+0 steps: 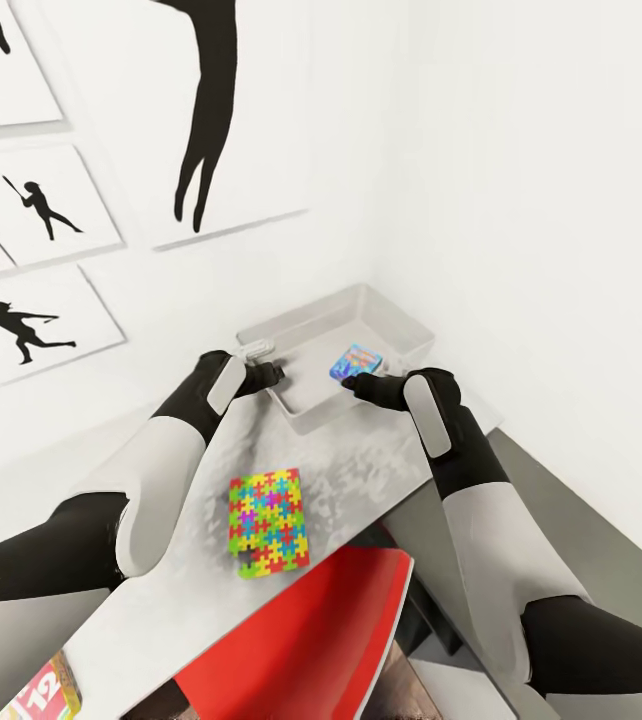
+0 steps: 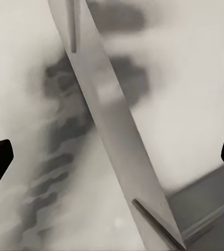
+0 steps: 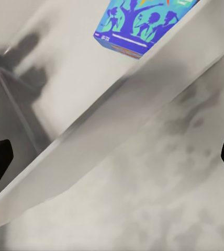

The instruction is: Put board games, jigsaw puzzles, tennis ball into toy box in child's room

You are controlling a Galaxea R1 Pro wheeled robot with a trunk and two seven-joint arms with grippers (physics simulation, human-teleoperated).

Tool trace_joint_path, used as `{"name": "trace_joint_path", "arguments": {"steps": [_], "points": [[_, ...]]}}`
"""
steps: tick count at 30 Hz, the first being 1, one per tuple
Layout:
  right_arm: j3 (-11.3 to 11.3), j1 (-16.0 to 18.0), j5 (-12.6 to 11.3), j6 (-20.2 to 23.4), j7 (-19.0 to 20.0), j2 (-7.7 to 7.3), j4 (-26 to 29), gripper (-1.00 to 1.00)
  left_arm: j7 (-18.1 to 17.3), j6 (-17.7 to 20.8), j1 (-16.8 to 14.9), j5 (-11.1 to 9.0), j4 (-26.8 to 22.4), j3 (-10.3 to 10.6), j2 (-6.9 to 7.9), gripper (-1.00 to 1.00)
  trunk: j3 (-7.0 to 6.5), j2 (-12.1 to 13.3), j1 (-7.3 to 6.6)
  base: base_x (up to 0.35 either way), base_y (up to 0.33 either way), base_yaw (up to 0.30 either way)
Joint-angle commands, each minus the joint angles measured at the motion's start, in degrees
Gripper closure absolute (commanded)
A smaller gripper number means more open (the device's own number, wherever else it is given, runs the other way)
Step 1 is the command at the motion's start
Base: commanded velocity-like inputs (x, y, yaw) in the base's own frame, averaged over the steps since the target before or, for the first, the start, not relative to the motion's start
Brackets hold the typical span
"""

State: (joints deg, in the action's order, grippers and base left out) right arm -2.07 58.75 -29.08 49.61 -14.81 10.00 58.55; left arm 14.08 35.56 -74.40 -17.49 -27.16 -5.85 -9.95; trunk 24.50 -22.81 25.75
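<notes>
The light grey toy box (image 1: pixel 401 335) stands on the table (image 1: pixel 361 470) in the wall corner. A blue printed board game (image 1: pixel 356 362) lies inside it near its front wall, also seen in the right wrist view (image 3: pixel 143 23). My left gripper (image 1: pixel 273 368) is open at the box's near left rim (image 2: pixel 117 136). My right gripper (image 1: pixel 353 382) is open just over the front rim (image 3: pixel 117 115), beside the blue game. Neither holds anything. One multicolour jigsaw puzzle (image 1: pixel 268 522) lies flat on the table between my arms. Another printed game box (image 1: pixel 46 693) with a white "12" shows at the bottom left.
A red chair (image 1: pixel 311 630) is pushed in under the table's near edge. White walls close in behind and to the right of the toy box. Black silhouette posters (image 1: pixel 41 325) hang on the left wall. Grey floor (image 1: pixel 571 510) shows to the right of the table.
</notes>
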Motion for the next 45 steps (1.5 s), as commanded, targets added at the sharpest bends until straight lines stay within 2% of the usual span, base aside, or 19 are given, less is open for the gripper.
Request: {"name": "trace_joint_path", "arguments": {"steps": [1,9,17,27,37,45], "points": [[-0.04,0.05,-0.59,0.13,-0.57,0.00,0.06,-1.00,0.45,0.21,-0.04,-0.61,-0.08,-0.21,-0.05,-1.00,0.19,-0.11,0.03,0.000,0.000,0.000],[-0.04,0.22,-0.62,0.13,-0.59,0.00,0.11,-1.00,0.35,0.21,-0.04,-0.61,-0.08,-0.21,-0.05,-1.00,0.93,-0.11,0.03,0.000,0.000,0.000],[-0.04,2.01,-1.01,0.13,-0.60,0.00,0.08,-1.00,0.34,0.21,-0.04,-0.61,-0.17,-0.21,-0.05,-1.00,1.68,-0.11,0.03,0.000,0.000,0.000],[-0.03,4.04,-3.08,0.13,-0.57,0.00,0.08,-1.00,0.33,0.28,-0.05,-0.61,-0.91,-0.21,-0.05,-1.00,2.60,-0.11,0.03,0.000,0.000,0.000],[-0.01,4.49,-4.09,0.02,-0.57,0.00,-0.27,-1.00,0.28,0.29,-0.05,-0.61,-1.13,-0.21,-0.05,-1.00,3.53,-0.11,0.03,0.000,0.000,0.000],[-0.02,4.45,-4.00,-2.14,-0.65,0.00,-0.65,-1.00,0.20,0.29,-0.04,-0.61,-1.81,-0.21,-0.05,-1.00,4.26,-0.11,0.03,0.000,0.000,0.000]]}}
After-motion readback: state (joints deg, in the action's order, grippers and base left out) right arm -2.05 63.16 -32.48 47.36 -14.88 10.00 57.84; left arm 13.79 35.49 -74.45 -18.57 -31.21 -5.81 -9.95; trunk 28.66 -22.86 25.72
